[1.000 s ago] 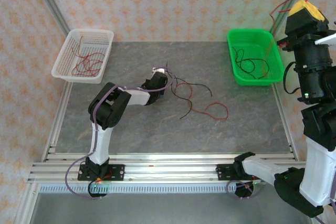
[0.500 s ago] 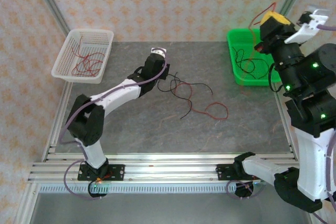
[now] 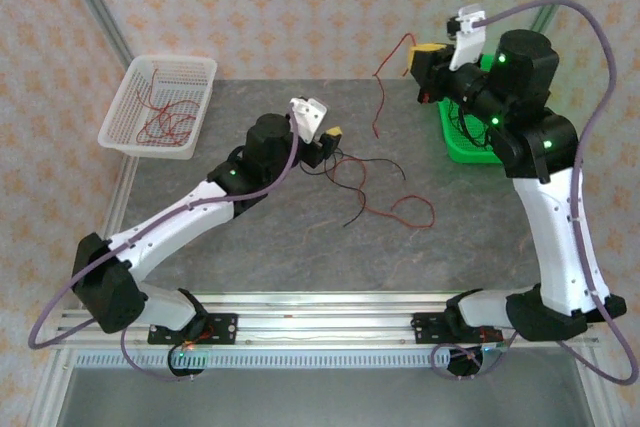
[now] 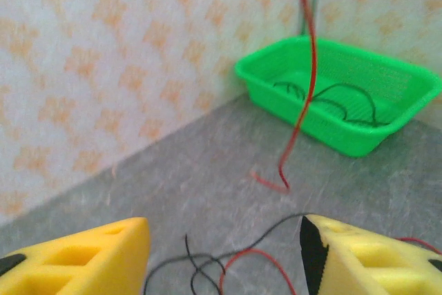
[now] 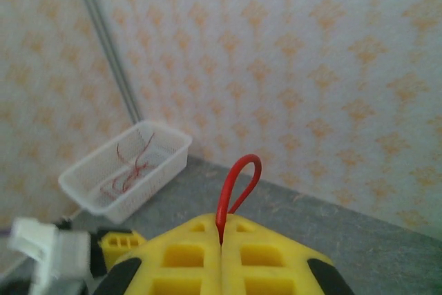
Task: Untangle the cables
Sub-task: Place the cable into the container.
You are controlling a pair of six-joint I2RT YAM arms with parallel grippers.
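Note:
A loose tangle of thin red and black cables (image 3: 350,175) lies mid-table. My left gripper (image 3: 326,150) hovers open just left of the tangle and holds nothing. In the left wrist view its yellow fingers (image 4: 90,260) stand wide apart, with black and red strands (image 4: 207,267) on the table between them. My right gripper (image 3: 415,59) is raised at the back, left of the green basket (image 3: 470,154), and is shut on a red cable (image 3: 380,97) that dangles free. The right wrist view shows that red cable's loop (image 5: 238,181) poking out of the closed fingertips (image 5: 221,243).
A white basket (image 3: 120,132) at the back left holds red cables (image 3: 165,122). The green basket (image 4: 387,136) at the back right holds black cables (image 4: 331,94), and my right arm partly covers it. Patterned walls and metal rails enclose the table.
My right arm swung left from beside the green basket, carrying the red cable. My left arm stretched out over the tangle and its jaws opened.

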